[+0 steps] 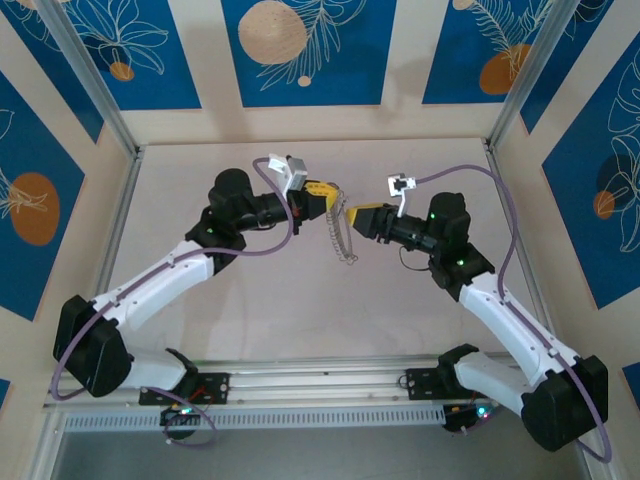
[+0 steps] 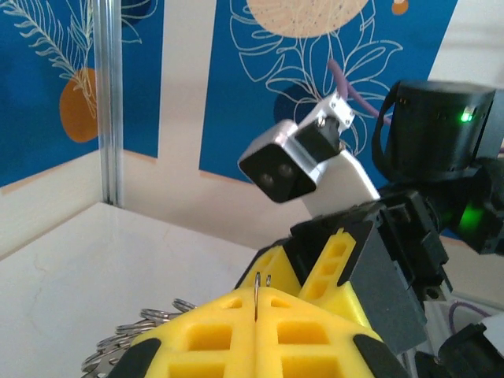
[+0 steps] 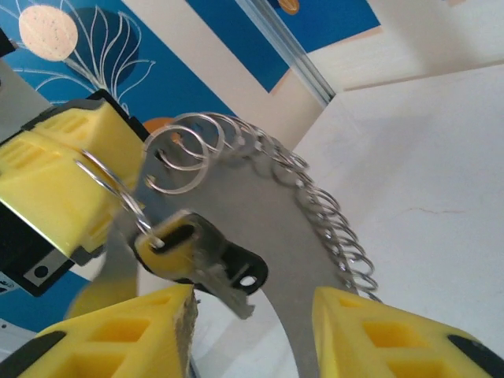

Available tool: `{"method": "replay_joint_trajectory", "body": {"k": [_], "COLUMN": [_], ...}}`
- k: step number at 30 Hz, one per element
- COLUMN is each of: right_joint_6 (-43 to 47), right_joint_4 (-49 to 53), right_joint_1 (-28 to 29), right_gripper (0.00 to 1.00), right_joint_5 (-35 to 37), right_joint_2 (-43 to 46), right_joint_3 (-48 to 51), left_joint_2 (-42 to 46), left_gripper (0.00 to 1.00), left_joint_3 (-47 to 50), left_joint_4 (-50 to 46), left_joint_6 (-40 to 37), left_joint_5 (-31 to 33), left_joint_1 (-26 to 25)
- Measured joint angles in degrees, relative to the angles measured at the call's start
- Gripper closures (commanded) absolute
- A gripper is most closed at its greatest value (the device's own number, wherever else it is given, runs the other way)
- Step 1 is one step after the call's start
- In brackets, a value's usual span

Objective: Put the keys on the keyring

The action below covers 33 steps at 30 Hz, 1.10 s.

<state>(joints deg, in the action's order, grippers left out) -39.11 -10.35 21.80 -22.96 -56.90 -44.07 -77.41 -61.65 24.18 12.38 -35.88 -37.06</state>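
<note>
Pinching the keyring [image 3: 319, 206] over the pale surface [image 1: 250, 310], left fingers [image 2: 213, 331] clamped shut on its wire, right fingers [image 3: 394, 339] wide apart, keys [image 3: 197, 256] hanging between them.

the walls [image 1: 340, 60] carry deep blue panels with thin white leaf outlines and orange and peach discs, split by cream bands. the worktop [image 1: 320, 310] is pale off-white with faint grey veining. the posts [image 1: 96, 90] are silver-grey. the arms [image 1: 160, 280] are white with black joints, and small green lights glow on the right one. the cables [image 1: 455, 170] are purple. the left end effector [image 1: 333, 195] and right end effector [image 1: 352, 215] have bright yellow fingers on black bodies. the keyring [image 3: 315, 206] is shiny silver wire coils. the keys [image 3: 201, 256] show one yellow head, one black head and dull silver metal. the camera [image 2: 287, 161] has a black face in a white and silver housing.
</note>
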Motion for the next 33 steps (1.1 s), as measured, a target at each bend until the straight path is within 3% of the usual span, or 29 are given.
{"method": "replay_joint_trajectory", "body": {"k": [7,16,25,33], "right_joint_6": [-3.0,-8.0,-14.0,-14.8], "right_joint_4": [-2.2,-11.9,-23.3,-27.3], "right_joint_1": [-5.2,-6.7,-6.2,-3.0], "right_gripper": [0.47,0.45,0.47,0.53], "right_joint_5": [-1.3,-1.3,-1.5,-1.5], "right_joint_2": [4.7,-1.5,-9.7,-10.9], "right_joint_3": [0.9,0.2,-2.5,-4.6], "left_joint_2": [-3.3,-9.3,-9.7,-10.1], "left_gripper": [1.00,1.00,1.00,1.00], "left_joint_3": [0.3,0.9,1.2,1.3], "left_joint_4": [7.0,20.9,26.3,28.6], "left_joint_6": [5.9,20.4,26.7,29.6], "left_joint_5": [-0.7,-4.2,-4.2,-4.1], "left_joint_1": [0.2,3.3,4.3,4.3]}}
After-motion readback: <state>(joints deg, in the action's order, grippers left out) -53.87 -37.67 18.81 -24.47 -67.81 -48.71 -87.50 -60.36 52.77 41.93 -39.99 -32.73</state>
